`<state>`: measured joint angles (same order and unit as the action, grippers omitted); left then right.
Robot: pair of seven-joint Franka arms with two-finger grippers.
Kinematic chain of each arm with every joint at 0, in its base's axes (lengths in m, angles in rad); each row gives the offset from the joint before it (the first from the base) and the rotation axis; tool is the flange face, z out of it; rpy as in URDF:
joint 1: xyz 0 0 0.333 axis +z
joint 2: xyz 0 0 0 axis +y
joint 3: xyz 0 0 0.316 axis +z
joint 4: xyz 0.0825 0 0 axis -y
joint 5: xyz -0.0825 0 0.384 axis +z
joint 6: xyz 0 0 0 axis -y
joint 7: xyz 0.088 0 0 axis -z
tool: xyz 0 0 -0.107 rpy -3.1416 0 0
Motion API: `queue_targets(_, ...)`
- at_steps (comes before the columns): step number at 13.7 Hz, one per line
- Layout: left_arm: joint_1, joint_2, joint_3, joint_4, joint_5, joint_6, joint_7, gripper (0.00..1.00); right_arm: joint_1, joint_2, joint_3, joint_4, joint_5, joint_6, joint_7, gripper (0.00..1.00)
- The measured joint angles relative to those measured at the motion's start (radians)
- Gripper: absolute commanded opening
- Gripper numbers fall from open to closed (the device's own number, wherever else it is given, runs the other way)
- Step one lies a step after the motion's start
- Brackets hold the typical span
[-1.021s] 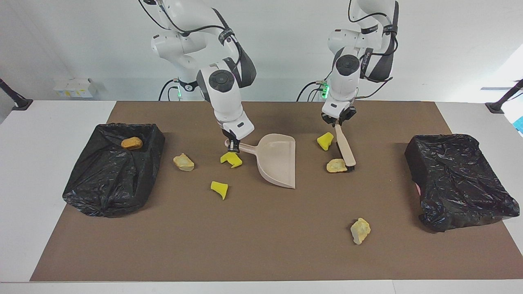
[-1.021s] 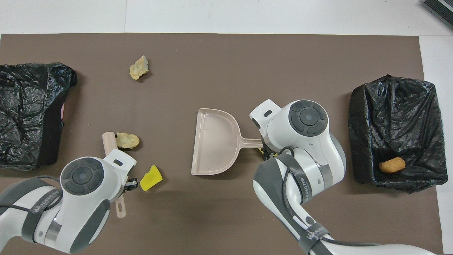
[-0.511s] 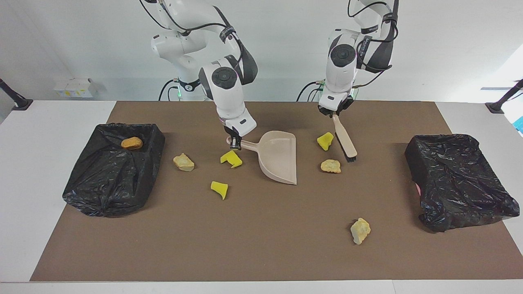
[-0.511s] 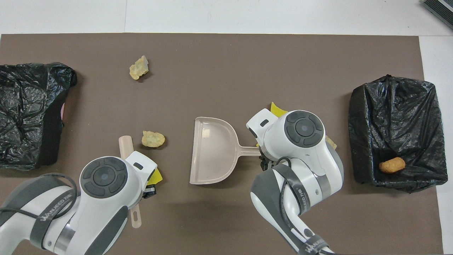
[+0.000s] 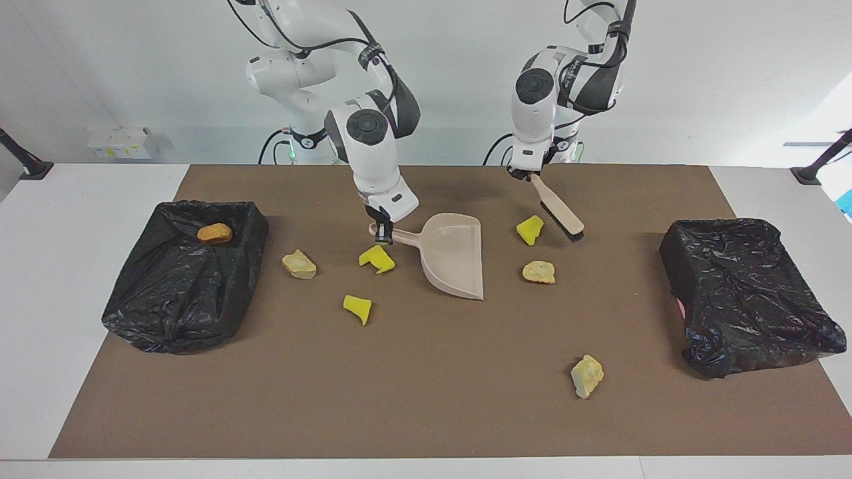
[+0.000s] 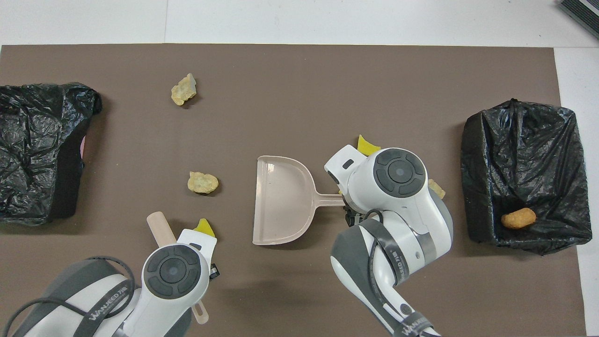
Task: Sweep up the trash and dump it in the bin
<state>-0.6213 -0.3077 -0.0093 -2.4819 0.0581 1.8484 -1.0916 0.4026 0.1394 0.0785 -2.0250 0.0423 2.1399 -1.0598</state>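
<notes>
- Beige plastic dustpan rests on the brown mat of the table, near the middle, with its mouth toward the left arm's end.
- The right claw is clenched on the dustpan's handle, low over the mat.
- The left claw grasps the handle of the brush, raised above the mat close to the robots' edge; the brush slants down and its dark bristle end is just beside a yellow wedge.
- The trash lies scattered on the mat. One tan lump is between the dustpan's mouth and the left arm's end, a little farther from the robots than that wedge.
- Another tan lump lies alone, toward the table edge farthest from the robots.
- Two yellow wedges and a tan lump lie between the dustpan handle and the bin at the right arm's end.
- This black-lined bin holds one orange lump.
- A second black-lined bin stands at the left arm's end of the table.
</notes>
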Motion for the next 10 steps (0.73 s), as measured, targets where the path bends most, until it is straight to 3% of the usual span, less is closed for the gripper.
queue_targets(6,-0.004,0.049,0.01,-0.042,-0.046,0.181,0.002,0.0,0.02,0.004,-0.001,-0.006,-0.039,0.023,-0.051,0.0)
queue_targets(10,0.033,0.117,0.02,0.009,-0.051,0.235,0.232,0.0,0.03,0.015,-0.002,-0.006,-0.049,0.034,-0.049,0.0)
